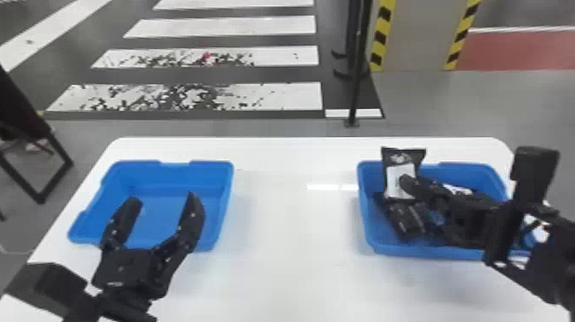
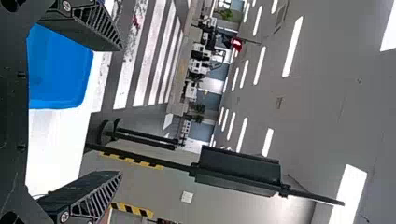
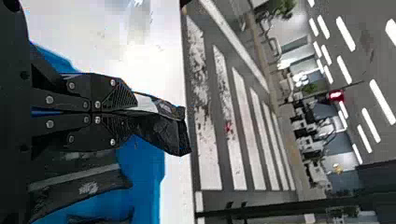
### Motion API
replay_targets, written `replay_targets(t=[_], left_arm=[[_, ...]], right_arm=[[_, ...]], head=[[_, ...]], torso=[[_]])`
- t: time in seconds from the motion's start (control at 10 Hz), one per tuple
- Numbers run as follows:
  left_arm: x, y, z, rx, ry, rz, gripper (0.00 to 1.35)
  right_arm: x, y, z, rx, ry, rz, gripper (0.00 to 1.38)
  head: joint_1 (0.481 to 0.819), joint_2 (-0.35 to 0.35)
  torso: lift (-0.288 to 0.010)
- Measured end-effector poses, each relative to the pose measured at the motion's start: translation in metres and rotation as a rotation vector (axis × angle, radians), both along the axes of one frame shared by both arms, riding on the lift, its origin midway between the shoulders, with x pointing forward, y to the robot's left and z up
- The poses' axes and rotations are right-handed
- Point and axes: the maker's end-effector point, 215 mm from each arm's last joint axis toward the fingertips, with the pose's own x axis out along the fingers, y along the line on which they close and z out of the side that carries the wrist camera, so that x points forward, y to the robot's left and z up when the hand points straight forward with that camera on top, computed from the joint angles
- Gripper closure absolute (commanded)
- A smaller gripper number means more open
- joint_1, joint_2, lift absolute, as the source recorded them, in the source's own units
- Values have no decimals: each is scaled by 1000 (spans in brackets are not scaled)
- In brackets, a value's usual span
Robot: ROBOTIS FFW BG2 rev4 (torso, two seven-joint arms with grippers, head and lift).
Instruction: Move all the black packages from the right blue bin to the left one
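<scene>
At the surface's (image 1: 291, 265) three o'clock, the right claw (image 1: 408, 183) grips a black package (image 1: 398, 159) over the right blue bin (image 1: 371, 233); others (image 1: 404, 219) lie inside. At nine, the left claw (image 1: 162, 199) gapes.

Bright indoor light, glowing ceiling strips (image 2: 293, 46) overhead; pale glare on the white table (image 1: 291, 265)

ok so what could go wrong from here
The right gripper pinches one black package between its fingertips, so it might slip or twist. It could snag the rim of the right blue bin. The open left gripper, at the left blue bin, may crowd the drop.
</scene>
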Motion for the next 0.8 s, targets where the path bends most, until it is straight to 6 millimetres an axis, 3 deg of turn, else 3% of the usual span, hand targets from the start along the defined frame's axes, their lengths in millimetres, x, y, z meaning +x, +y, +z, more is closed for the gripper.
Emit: replay_targets(t=[0.1,0.3,0.8], left_arm=[[2,-4,1,-23,-4,-14,87],[8,-15,12,-92,-31,-60,87],[34,-90,16,-375,40,-384,93]], right_arm=[[0,13,22,55,-47,66,1133],[-15,59,45,200,-86,248,1133],[-61,151,55,509,-16,578,1133]], head=[[695,87],[695,124],[695,153]], torso=[[-140],[-140],[-140]])
